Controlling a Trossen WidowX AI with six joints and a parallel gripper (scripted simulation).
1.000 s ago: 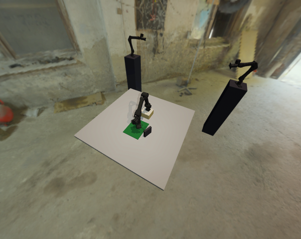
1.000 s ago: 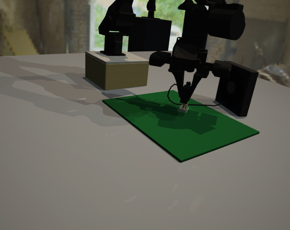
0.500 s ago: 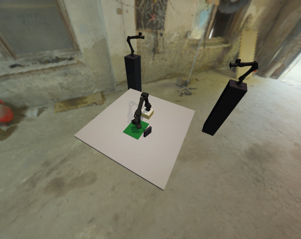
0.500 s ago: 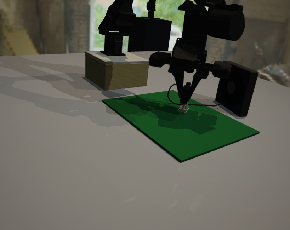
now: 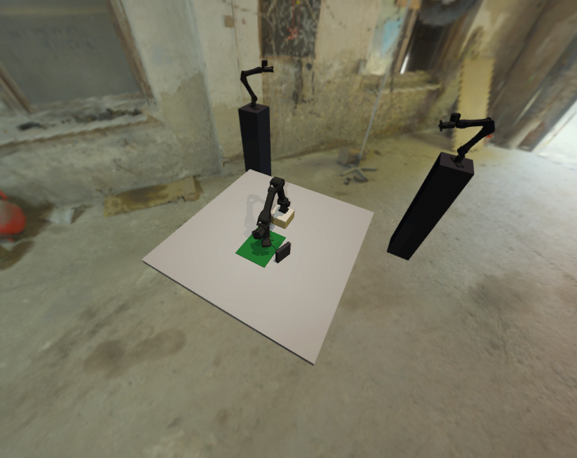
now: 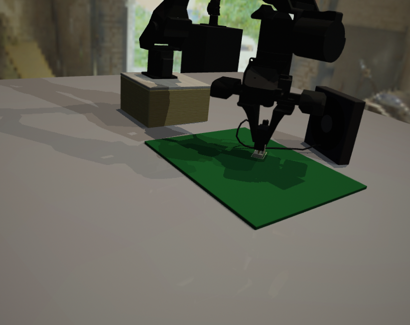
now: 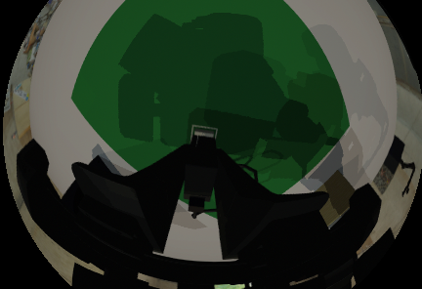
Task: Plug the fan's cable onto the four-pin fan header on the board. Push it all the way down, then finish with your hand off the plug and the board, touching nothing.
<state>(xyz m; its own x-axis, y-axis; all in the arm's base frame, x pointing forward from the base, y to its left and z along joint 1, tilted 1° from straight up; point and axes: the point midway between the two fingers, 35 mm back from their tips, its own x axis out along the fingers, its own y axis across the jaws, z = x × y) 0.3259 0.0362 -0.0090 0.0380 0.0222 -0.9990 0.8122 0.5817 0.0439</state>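
The green board (image 5: pixel 263 261) (image 6: pixel 261 202) (image 7: pixel 147 2) lies flat on the table. The small pale fan header (image 6: pixel 259 154) (image 7: pixel 204 131) stands on it. My gripper (image 5: pixel 265 242) (image 6: pixel 260 142) (image 7: pixel 202 151) points down over the header, shut on the black plug (image 6: pixel 263 129) (image 7: pixel 199 180). The plug is upright with its lower end at the header; some pins show below it in the exterior view, and how deep it sits is hard to tell. The thin black cable (image 6: pixel 285 148) loops from the plug to the black fan (image 5: pixel 282 252) (image 6: pixel 317 129), which stands upright beside the board.
A wooden block (image 5: pixel 287 220) (image 6: pixel 180 108) with a pale top carries the arm's base behind the board. The fan stands close to the gripper's right side in the exterior view. Two more arms stand on black pillars (image 5: pixel 256 140) (image 5: pixel 429 206) beyond the table (image 5: pixel 278 305).
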